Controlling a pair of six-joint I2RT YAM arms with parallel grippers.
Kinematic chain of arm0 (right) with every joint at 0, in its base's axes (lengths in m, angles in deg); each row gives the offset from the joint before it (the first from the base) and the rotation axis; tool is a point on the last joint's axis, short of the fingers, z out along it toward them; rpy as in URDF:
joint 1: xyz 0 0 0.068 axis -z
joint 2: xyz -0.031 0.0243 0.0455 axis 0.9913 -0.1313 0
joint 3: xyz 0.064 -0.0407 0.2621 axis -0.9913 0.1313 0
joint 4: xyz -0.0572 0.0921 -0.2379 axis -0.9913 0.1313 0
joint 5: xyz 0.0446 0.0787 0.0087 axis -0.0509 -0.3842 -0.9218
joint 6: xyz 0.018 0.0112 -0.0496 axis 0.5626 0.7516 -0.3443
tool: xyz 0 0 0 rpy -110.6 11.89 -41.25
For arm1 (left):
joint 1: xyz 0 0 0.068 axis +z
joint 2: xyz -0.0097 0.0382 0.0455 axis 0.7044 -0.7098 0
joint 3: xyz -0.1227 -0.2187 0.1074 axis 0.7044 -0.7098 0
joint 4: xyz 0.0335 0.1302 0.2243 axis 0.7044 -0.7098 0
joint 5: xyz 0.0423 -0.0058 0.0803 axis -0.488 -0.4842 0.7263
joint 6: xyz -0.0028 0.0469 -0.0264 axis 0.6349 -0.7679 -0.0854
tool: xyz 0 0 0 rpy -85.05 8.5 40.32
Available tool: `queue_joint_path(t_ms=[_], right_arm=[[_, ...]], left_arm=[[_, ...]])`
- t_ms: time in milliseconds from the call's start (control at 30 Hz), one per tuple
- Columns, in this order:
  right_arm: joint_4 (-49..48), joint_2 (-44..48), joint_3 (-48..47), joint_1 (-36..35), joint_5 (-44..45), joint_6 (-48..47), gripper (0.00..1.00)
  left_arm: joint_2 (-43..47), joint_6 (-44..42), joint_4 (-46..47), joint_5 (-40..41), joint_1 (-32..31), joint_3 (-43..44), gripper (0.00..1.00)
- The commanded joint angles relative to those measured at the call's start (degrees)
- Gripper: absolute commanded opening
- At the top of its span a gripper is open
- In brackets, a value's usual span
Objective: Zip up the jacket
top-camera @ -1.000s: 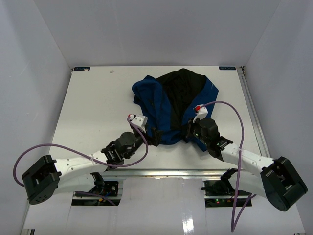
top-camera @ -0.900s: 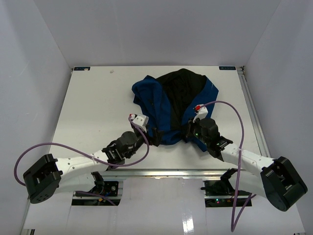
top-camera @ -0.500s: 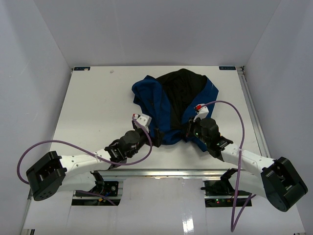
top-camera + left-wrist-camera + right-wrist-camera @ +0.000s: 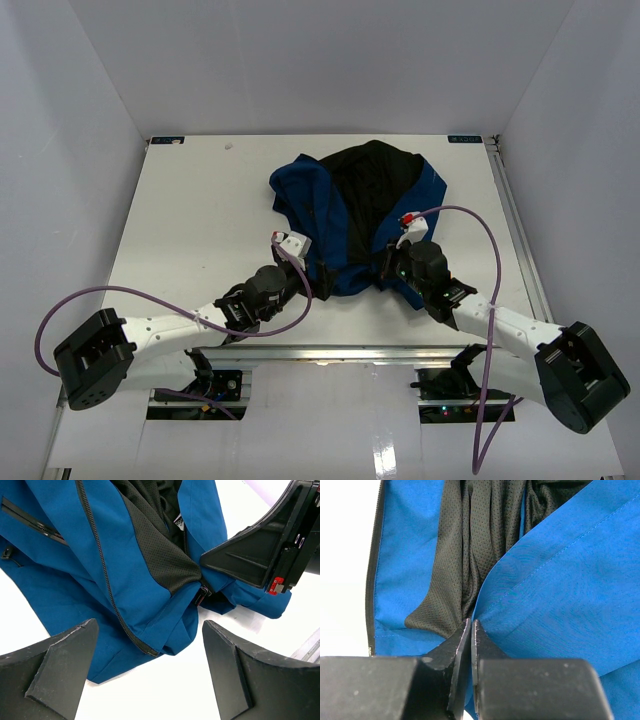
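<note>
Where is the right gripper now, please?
The right gripper sits right of centre in the top view, shut on the jacket near its hem.

This is a robotics lab test cell. Plain white panel walls (image 4: 300,60) box in a flat white tabletop (image 4: 200,200), with a silver aluminium mounting rail (image 4: 330,352) along its 6 o'clock edge.

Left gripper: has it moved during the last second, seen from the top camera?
Yes. The left gripper shifted slightly to the right along the table near edge, closer to the hem of the jacket.
</note>
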Motion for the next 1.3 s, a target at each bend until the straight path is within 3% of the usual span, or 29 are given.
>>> queue_joint_path(t_ms=[0, 33, 100, 167, 500, 533, 633, 700, 900, 1267], right_arm=[[-0.43, 2.73, -2.01, 0.18, 2.33, -0.09, 0.13], [-0.48, 3.51, -1.91, 0.23, 2.65, -0.09, 0.21], [-0.12, 4.12, -2.15, 0.35, 2.61, -0.21, 0.17], [1.02, 3.73, -3.26, 0.42, 2.66, -0.25, 0.08], [0.24, 8.29, 1.48, 0.58, -0.98, 2.14, 0.08], [-0.15, 8.81, 1.92, 0.58, -1.31, 2.52, 0.15], [0.30, 9.68, 1.09, 0.49, 0.26, 4.90, 0.46], [3.70, 8.51, -2.08, 0.53, 2.75, 6.00, 0.53], [16.74, 0.55, -12.65, 0.36, 12.95, 12.63, 0.58], [27.11, -15.98, -22.92, -1.71, 22.60, 18.54, 0.61]], left_arm=[[0.81, -0.18, -0.81, -0.88, 0.30, 1.89, 0.95], [0.76, -0.18, -0.86, -0.93, 0.30, 1.99, 0.95], [0.82, -0.18, -0.86, -0.87, 0.30, 1.99, 0.95], [0.86, -0.19, -0.96, -0.85, 0.30, 1.99, 0.95], [-0.24, 0.07, -0.12, -2.91, 0.30, 1.82, 0.93], [-0.59, 0.26, -0.10, -2.95, 0.30, 1.94, 0.93], [-1.52, 0.35, -0.59, -3.04, 0.30, 2.52, 0.93], [-1.04, 0.30, -0.71, -2.91, 0.30, 2.59, 0.93], [1.16, 0.09, -0.78, -2.65, 0.30, 1.97, 0.93], [3.40, -0.01, -1.21, -2.34, 0.30, 1.47, 0.93]])
